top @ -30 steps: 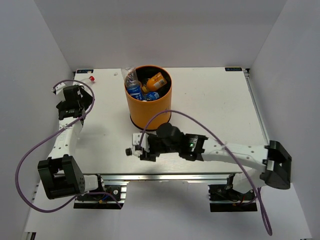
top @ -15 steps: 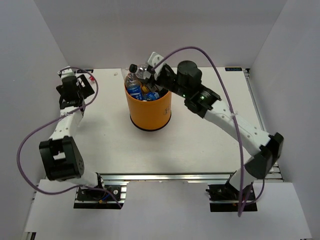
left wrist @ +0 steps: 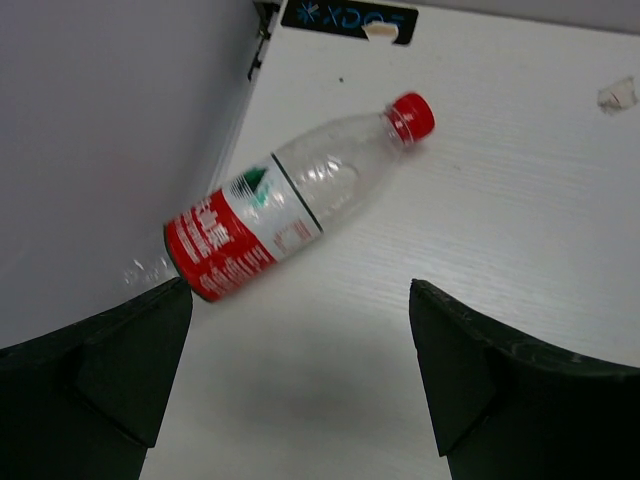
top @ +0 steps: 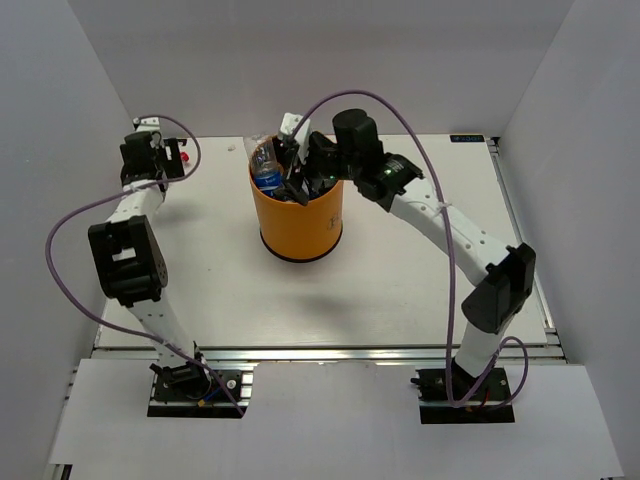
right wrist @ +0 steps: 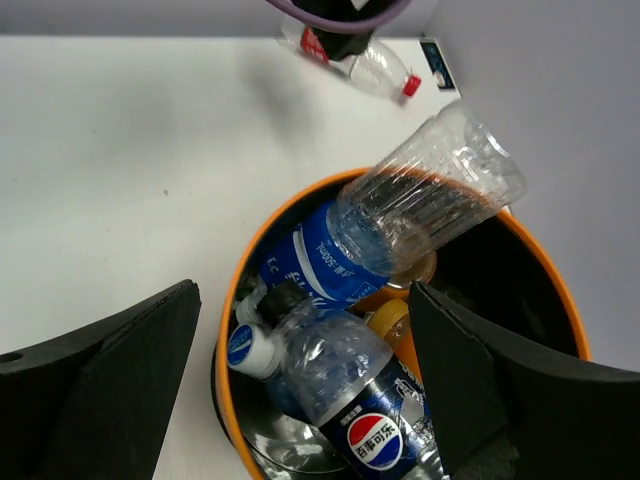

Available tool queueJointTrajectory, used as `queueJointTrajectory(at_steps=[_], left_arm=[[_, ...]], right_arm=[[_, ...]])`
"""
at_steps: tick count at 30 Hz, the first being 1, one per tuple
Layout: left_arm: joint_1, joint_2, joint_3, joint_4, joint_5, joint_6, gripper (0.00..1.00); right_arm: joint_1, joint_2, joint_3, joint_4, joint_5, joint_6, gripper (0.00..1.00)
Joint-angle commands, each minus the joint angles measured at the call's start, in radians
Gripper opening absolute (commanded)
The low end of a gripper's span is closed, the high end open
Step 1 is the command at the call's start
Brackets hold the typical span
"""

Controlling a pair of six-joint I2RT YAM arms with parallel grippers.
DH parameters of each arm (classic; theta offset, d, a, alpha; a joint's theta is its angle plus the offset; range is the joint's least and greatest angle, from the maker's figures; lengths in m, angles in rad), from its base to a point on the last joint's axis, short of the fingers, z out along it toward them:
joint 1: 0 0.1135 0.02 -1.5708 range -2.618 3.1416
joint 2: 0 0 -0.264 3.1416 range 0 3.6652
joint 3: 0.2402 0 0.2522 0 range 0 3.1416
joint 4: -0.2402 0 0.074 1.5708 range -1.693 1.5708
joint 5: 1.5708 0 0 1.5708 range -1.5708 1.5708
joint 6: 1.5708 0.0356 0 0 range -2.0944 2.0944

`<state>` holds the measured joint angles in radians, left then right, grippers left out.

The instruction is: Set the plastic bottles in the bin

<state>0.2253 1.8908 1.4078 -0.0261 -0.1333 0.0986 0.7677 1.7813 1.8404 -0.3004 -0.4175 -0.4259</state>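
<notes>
Filling the orange bin (top: 296,215), several plastic bottles (right wrist: 350,390) lie heaped inside, a blue-labelled bottle (right wrist: 400,230) leaning out over its rim. The right hand (right wrist: 305,330) hovers over the bin's mouth, jaws wide, gripping nothing. Well left of the bin, a red-capped bottle (left wrist: 290,205) lies on the worktop (top: 400,270) by the wall, with the left hand (left wrist: 300,300) spread wide and empty above it.

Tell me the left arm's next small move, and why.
Probably lower the left gripper onto the red-labelled bottle and close. Its jaws stand open just short of that bottle, which lies on its side by the wall, the only one visible outside the bin.
</notes>
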Motion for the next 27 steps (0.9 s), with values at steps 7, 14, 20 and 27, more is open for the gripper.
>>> queueJointTrajectory(at_steps=[7, 14, 20, 27], left_arm=[[0.052, 0.224, 0.290, -0.120, 0.017, 0.130, 0.98], [0.083, 0.344, 0.408, -0.152, 0.095, 0.121, 0.98], [0.086, 0.456, 0.532, -0.182, 0.067, 0.122, 0.98], [0.092, 0.543, 0.589, -0.208, 0.044, 0.087, 0.98]], right_arm=[[-0.145, -0.261, -0.150, 0.144, -0.150, 0.116, 0.89], [-0.194, -0.414, -0.354, 0.234, -0.106, 0.148, 0.89], [-0.205, -0.480, -0.428, 0.254, -0.044, 0.159, 0.89], [-0.214, -0.513, -0.487, 0.290, 0.002, 0.185, 0.89]])
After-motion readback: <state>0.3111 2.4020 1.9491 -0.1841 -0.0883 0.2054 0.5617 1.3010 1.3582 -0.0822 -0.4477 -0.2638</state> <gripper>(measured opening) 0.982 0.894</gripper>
